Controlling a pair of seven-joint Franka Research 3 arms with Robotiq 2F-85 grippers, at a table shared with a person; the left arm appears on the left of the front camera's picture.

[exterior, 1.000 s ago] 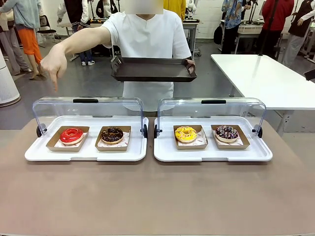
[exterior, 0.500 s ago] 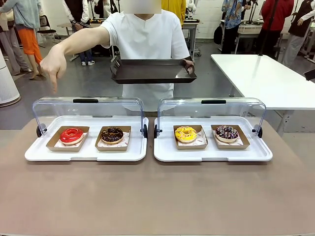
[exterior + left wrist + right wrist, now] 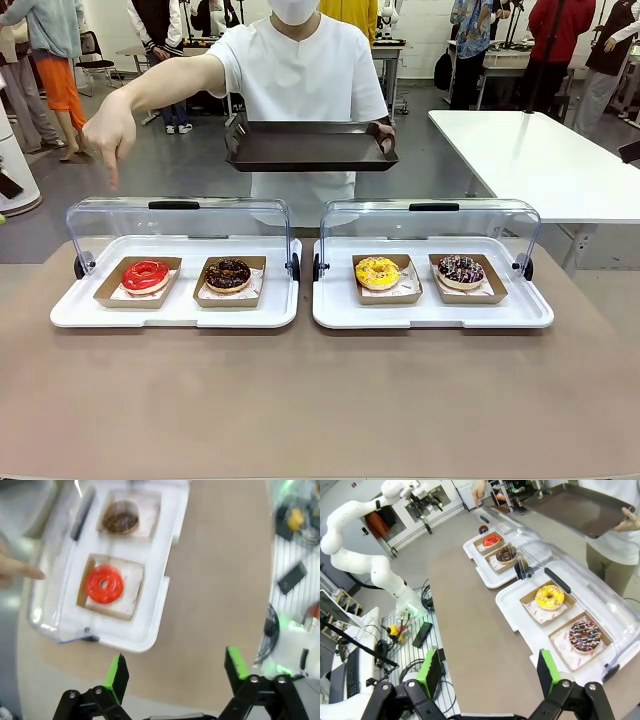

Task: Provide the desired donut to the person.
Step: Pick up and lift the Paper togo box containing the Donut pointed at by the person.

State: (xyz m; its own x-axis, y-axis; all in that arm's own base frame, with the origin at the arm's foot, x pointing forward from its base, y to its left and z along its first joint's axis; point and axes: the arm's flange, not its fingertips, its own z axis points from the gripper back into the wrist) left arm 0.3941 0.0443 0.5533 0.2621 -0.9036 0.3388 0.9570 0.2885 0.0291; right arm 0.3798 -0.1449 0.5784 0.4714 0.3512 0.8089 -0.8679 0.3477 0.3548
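The person (image 3: 300, 80) in a white shirt stands behind the table, holding a dark tray (image 3: 310, 145) in one hand. The other hand (image 3: 108, 135) points a finger down over the red donut (image 3: 146, 274). That red donut (image 3: 104, 584) lies in a paper tray beside a chocolate donut (image 3: 228, 273) in the left white case (image 3: 175, 310). A yellow donut (image 3: 377, 271) and a sprinkled dark donut (image 3: 460, 268) lie in the right case (image 3: 430, 315). My left gripper (image 3: 175, 667) hovers open above the table, short of the red donut. My right gripper (image 3: 485, 672) is open, high above the table's edge.
Both cases have clear lids (image 3: 180, 215) tipped back toward the person. The brown table (image 3: 320, 400) is bare in front of the cases. A white table (image 3: 540, 160) stands at the back right. Cables and small parts (image 3: 295, 575) lie beside the table.
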